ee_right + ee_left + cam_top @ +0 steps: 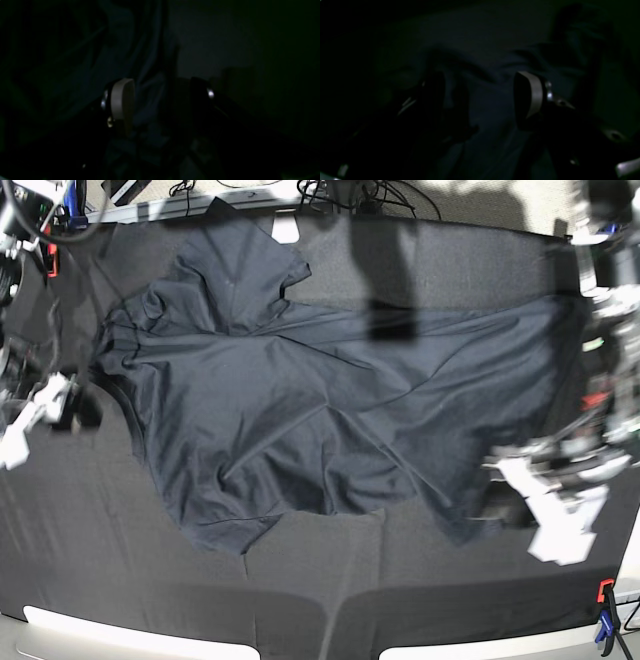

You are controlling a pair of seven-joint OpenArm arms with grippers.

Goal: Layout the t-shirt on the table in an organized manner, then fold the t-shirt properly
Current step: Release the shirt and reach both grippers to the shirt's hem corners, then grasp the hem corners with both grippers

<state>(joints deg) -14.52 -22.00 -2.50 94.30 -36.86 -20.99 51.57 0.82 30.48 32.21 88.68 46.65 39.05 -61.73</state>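
Observation:
The dark t-shirt point(300, 410) lies spread but wrinkled across the black table point(100, 530), one sleeve pointing to the far edge. My left gripper point(500, 505) hovers at the shirt's near right corner. In the left wrist view it point(480, 97) stands open, its fingers point(532, 95) wide apart over creased shirt cloth point(490, 50). My right gripper point(80, 408) sits at the shirt's left edge. In the right wrist view it point(160, 100) is open too, straddling the shirt's border, with folds of the shirt point(125, 50) to the left and table cloth point(225, 45) to the right.
Red-orange clamps hold the tablecloth at the far left corner point(50, 255) and the near right corner point(605, 590). Cables point(350, 192) and gear run along the back edge. A small white piece point(287, 227) lies near the far sleeve.

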